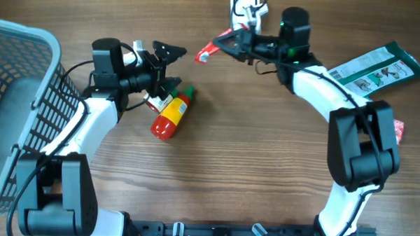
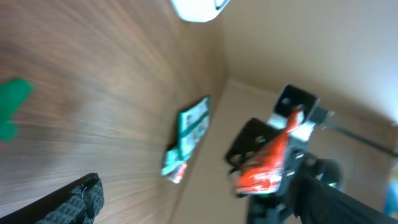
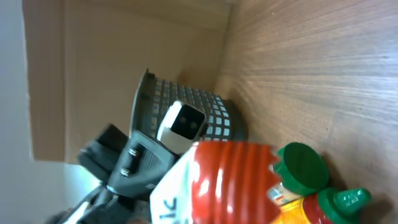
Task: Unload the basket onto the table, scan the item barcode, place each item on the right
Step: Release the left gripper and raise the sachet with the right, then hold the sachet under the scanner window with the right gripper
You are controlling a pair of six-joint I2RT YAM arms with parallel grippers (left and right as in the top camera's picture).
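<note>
Basket (image 1: 52,112) left, bottle (image 1: 169,116) centre, sachet (image 1: 211,50) behind it, packet (image 1: 373,67) far right.

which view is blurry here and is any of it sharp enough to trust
Overhead: sharp and evenly lit, the sauce bottle crisp, only soft shadows. Left wrist: motion-smeared, the table grain streaked, red packet and green packet soft. Right wrist: red packet too close, out of focus; basket clearer.

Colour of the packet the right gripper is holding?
The packet is red with a white end; right wrist view shows it best.
</note>
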